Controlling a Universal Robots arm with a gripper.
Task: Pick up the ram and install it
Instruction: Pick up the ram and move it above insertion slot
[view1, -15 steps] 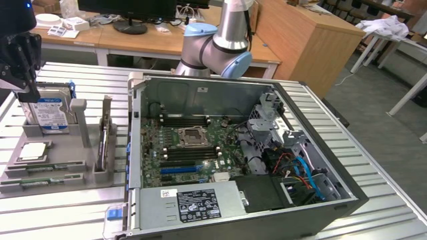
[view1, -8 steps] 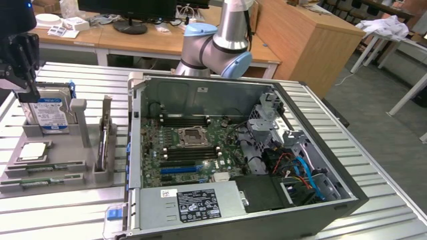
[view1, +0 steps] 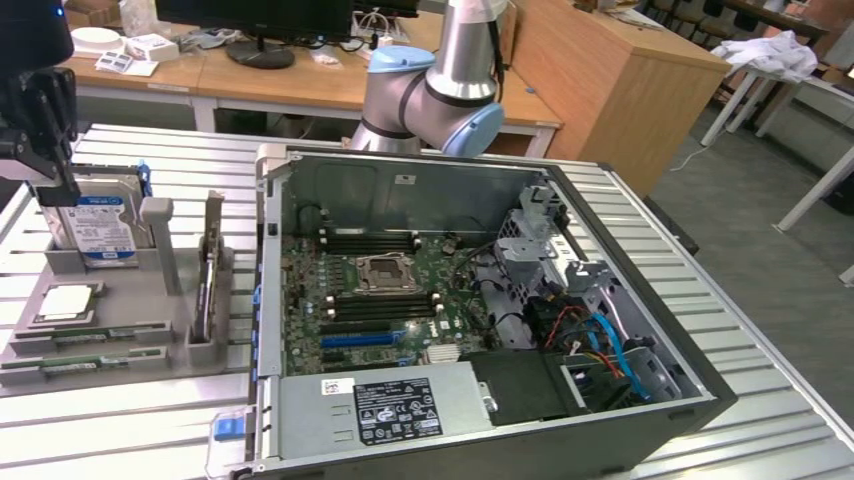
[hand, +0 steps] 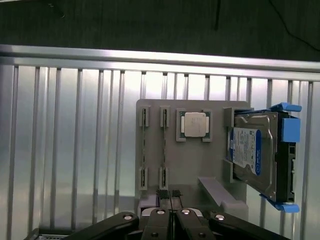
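Gripper (hand: 169, 194): I'm seeing its two fingers (hand: 163, 195) pressing flat together with nothing between them. It is hanging in the air, touching nothing.

Ram stick (hand: 163, 145): it is lying on its edge in a groove of the gray tray (hand: 210, 165), below the gripper. Its near end is sitting just ahead of the closed fingertips, roughly in line with them.

Second ram stick (hand: 144, 145): this one is lying parallel in the next groove, just beside the first and a little further off the gripper's line. Both are sitting in the tray, untouched.

Square chip (hand: 195, 124): it is resting flat in its own pocket, to the right of the sticks' far ends as I'm looking out past the fingers.

Hard drive (hand: 250, 150): it is standing on edge in the tray's slot, to the side of the gripper, with a blue bracket (hand: 290, 130) clipped around it.

Table (hand: 75, 150): ribbed metal, carrying the tray and stretching out ahead of the gripper.

Arm (view1: 447, 90): in the exterior view its gray and blue joint is rising behind the computer case (view1: 694, 400).

Computer case: it is lying open on its side, well apart from the gripper, toward the exterior view's right. I'm seeing the green board (view1: 400, 310) inside it, with long dark slots (view1: 374, 242) running beside the socket (view1: 384, 270).
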